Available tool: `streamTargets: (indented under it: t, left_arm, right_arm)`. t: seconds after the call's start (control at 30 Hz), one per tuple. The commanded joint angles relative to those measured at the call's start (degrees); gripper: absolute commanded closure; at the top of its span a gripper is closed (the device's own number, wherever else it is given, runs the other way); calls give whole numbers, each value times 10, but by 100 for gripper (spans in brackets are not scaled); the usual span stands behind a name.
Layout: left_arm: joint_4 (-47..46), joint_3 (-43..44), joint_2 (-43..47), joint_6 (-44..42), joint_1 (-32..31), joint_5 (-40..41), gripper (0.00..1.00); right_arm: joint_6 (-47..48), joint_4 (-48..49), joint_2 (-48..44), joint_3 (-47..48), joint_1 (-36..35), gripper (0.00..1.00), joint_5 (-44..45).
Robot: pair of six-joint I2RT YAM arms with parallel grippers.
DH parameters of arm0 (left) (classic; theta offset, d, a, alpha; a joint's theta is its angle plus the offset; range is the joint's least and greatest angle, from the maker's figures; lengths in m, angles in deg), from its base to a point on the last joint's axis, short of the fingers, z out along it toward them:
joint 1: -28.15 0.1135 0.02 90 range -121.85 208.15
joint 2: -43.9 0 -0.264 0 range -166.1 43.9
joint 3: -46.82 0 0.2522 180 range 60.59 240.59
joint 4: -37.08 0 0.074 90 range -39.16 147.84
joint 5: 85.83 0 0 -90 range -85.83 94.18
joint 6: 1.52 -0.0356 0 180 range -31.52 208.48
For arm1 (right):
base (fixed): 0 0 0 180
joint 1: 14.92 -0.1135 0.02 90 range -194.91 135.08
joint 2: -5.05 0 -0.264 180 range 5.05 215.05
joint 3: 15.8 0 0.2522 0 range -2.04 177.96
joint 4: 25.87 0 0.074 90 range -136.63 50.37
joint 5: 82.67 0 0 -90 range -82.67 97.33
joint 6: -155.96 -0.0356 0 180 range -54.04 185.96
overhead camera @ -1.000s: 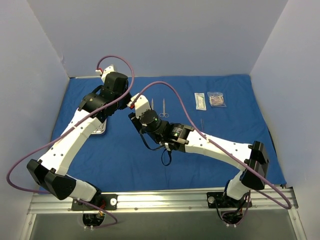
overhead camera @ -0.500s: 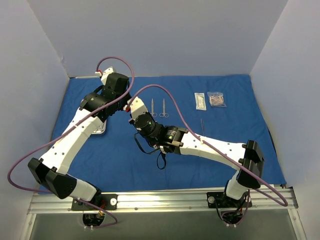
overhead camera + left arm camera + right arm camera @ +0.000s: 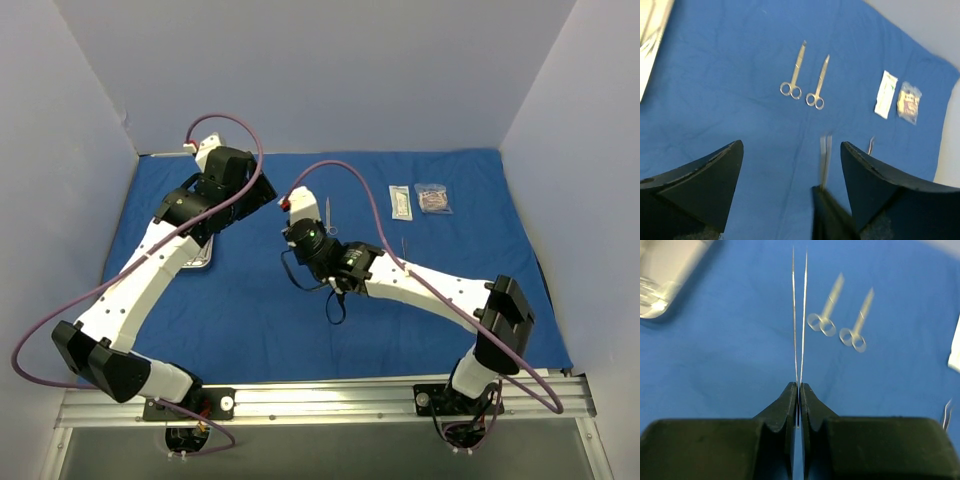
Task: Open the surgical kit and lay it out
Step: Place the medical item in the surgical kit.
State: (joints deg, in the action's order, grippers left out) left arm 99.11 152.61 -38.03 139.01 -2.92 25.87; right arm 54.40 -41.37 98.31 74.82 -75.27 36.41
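Note:
The surgical kit's blue cloth [image 3: 250, 300] lies spread flat over the table. My right gripper [image 3: 799, 385] is shut on thin straight tweezers [image 3: 799, 315], which point forward above the cloth. My left gripper [image 3: 792, 144] stands open just beside them, with the tweezers [image 3: 826, 152] and the right fingertip in its gap, untouched. Two silver clamps [image 3: 792, 80] [image 3: 818, 85] lie side by side on the cloth. In the top view one clamp [image 3: 327, 215] shows and the right gripper [image 3: 295, 205] covers the other. Two packets [image 3: 400, 202] [image 3: 433, 198] lie to the right. The steel tray [image 3: 200, 262] is half hidden under the left arm.
A second, curved pair of tweezers [image 3: 404, 248] lies on the cloth beside the right forearm. Pale walls close in the back and both sides. The right arm's purple cable arcs over the clamps. The left gripper [image 3: 262, 195] hangs close to the right one.
My left gripper has opened and let go of the tweezers. My right gripper has shut on them and carried them a little to the right and toward the back.

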Motion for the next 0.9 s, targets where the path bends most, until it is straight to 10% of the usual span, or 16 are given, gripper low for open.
streamTargets:
  t: [0.0, 0.5, 0.87]
  left_arm:
    - [-35, -14, 33, -23, 28, 15, 11]
    - [-163, -227, 132, -212, 157, -53, 6]
    - [-164, -288, 138, -242, 166, -58, 6]
  right_arm:
    - [-61, -33, -33, -49, 41, 100, -32]
    - [-80, -110, -27, -156, 303, 100, -226]
    - [-71, -131, 19, -165, 364, 100, -257]
